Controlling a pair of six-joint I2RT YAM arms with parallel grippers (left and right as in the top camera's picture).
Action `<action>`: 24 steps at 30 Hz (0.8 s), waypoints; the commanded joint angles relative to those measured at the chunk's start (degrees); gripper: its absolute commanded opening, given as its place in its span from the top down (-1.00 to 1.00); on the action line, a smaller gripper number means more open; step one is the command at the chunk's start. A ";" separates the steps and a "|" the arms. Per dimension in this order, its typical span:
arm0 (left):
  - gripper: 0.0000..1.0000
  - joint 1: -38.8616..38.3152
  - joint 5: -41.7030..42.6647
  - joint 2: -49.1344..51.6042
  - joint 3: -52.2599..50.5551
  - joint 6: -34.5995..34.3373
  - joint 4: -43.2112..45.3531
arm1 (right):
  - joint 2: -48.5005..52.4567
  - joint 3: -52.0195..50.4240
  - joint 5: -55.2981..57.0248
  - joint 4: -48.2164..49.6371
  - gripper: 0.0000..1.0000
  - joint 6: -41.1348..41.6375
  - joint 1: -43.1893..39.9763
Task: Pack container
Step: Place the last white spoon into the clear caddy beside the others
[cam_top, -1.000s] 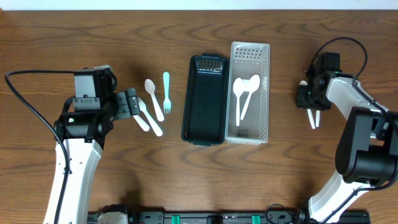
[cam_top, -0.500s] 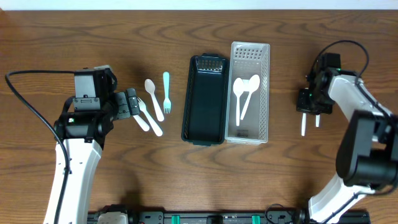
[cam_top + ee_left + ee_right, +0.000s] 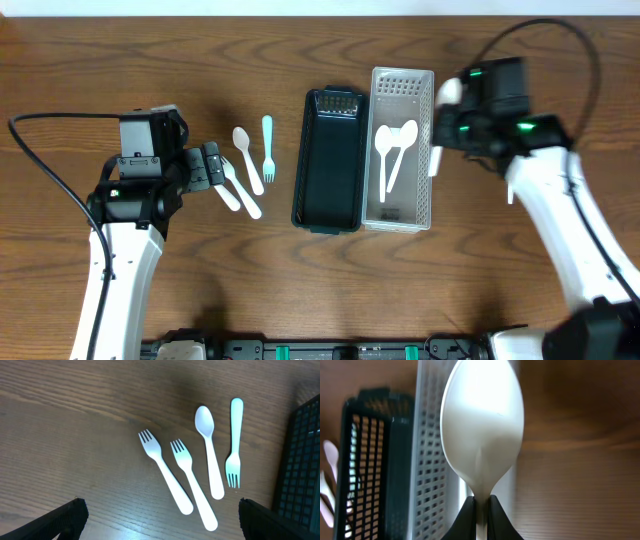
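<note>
- Right gripper [image 3: 480, 510]: jaws pinch the neck of a white plastic spoon [image 3: 482, 435], whose bowl stands up in front of the wrist camera.
- Held spoon, seen from overhead: it is at the right long wall of the white perforated plastic tray [image 3: 403, 85]. It is held above the tray's rim, but how far above cannot be judged.
- Tray contents: two white spoons [image 3: 384, 140] lie side by side.
- Black slotted plastic basket [image 3: 330, 185]: it stands just beside the tray's left wall, parallel to it.
- Left gripper [image 3: 213, 167]: jaws spread wide, close to the loose cutlery but clear of it.
- Wooden table [image 3: 75, 435], left of the basket: two white plastic forks [image 3: 165, 472], one loose white spoon [image 3: 209, 450] and one pale blue fork [image 3: 234, 440] lie roughly parallel.
</note>
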 commanded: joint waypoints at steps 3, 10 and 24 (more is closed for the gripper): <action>-0.96 0.28 -0.48 0.11 1.31 0.96 -0.17 | 9.46 -2.38 1.64 4.76 0.60 5.09 4.83; -0.96 0.28 -0.48 0.11 1.31 0.96 -0.17 | 8.83 -0.76 -1.07 9.35 -0.10 -2.67 3.82; -0.96 0.28 -0.48 0.11 1.31 0.96 -0.17 | 7.08 -1.60 9.20 1.33 -0.12 -6.47 -22.58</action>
